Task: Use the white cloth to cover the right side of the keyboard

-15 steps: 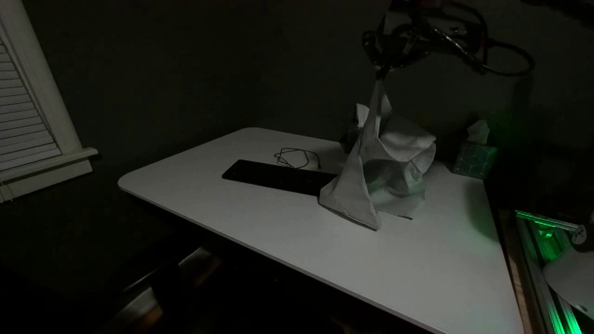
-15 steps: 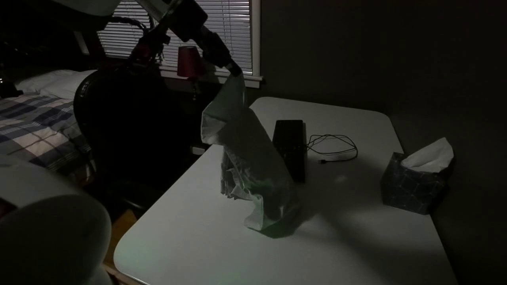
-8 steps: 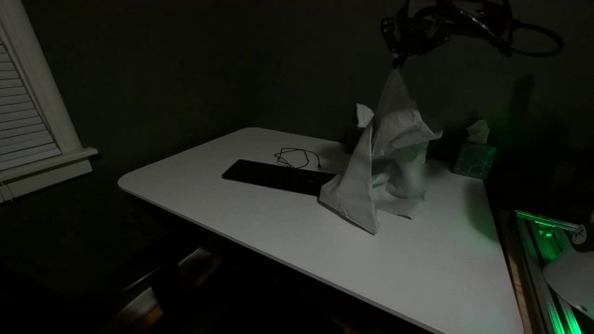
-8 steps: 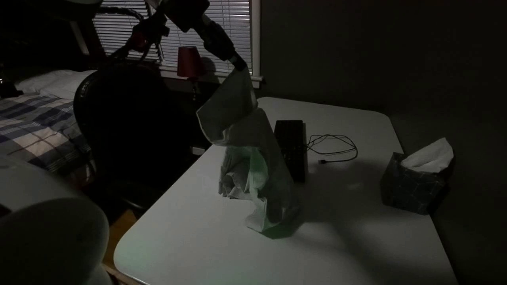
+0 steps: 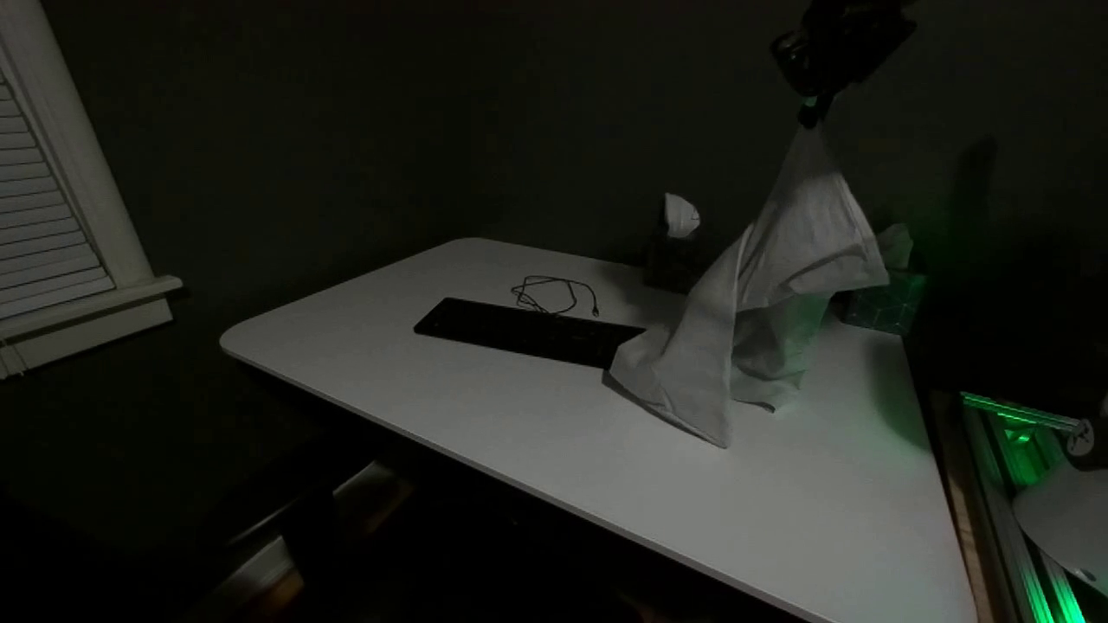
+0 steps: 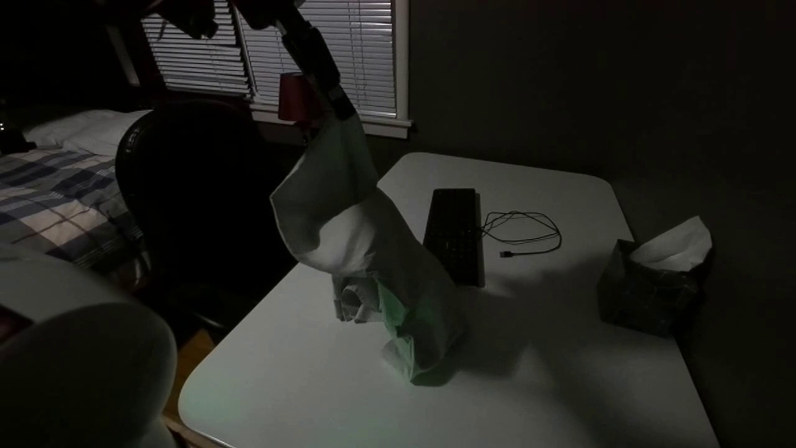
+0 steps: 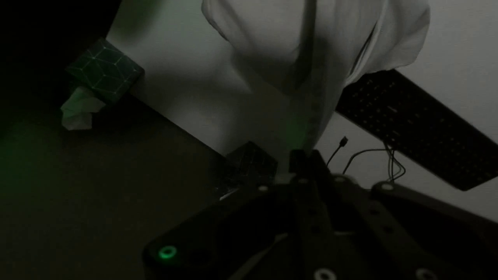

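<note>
My gripper (image 5: 812, 117) is shut on the top of the white cloth (image 5: 792, 234) and holds it high above the table. The gripper also shows in an exterior view (image 6: 345, 111) and in the wrist view (image 7: 305, 155). The cloth hangs in folds, its lower part resting on the table, in an exterior view (image 6: 392, 242) and the wrist view (image 7: 330, 46). The black keyboard (image 5: 519, 332) lies flat, one end partly hidden behind the cloth; it also shows in an exterior view (image 6: 453, 230) and the wrist view (image 7: 420, 128). Whether the cloth lies on that end, I cannot tell.
The keyboard's cable (image 6: 553, 227) lies coiled beside it on the white table (image 5: 519, 433). One patterned tissue box (image 5: 885, 303) stands at the table edge, another (image 6: 647, 298) by the wall. A dark chair (image 6: 193, 211) stands beside the table. The room is dim.
My gripper has moved right and slightly up in an exterior view, still gripping the cloth. The cloth has been drawn along, and slightly more of the keyboard's end shows.
</note>
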`<action>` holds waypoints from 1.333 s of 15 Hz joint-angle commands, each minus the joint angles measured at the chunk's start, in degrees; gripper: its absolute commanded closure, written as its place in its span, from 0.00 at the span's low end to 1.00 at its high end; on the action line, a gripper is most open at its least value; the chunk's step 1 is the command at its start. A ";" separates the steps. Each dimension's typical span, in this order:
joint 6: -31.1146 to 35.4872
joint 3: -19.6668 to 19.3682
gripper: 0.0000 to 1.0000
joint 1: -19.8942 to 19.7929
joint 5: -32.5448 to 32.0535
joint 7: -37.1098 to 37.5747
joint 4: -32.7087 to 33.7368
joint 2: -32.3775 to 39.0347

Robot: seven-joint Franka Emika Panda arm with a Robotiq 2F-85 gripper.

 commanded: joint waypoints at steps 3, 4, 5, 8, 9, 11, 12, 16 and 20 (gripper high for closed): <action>-10.04 -0.42 0.99 -0.85 5.09 -16.26 9.15 -3.35; -8.96 -0.82 0.99 -1.37 6.56 -16.29 11.28 -3.59; -6.28 -1.32 0.99 -2.12 8.58 -14.73 12.68 -3.97; -6.66 0.42 0.97 -4.01 8.17 -15.06 12.58 -3.67; -6.67 0.33 0.97 -4.14 8.43 -15.14 13.00 -3.87; -6.67 0.31 0.99 -4.15 8.58 -15.14 12.98 -3.90; -6.21 0.84 0.99 -4.58 7.19 -15.40 12.64 -3.87; 1.70 3.88 0.99 -7.52 -0.66 -17.41 18.11 -3.81; 9.76 5.68 0.99 -10.46 -5.17 -17.24 22.97 -3.93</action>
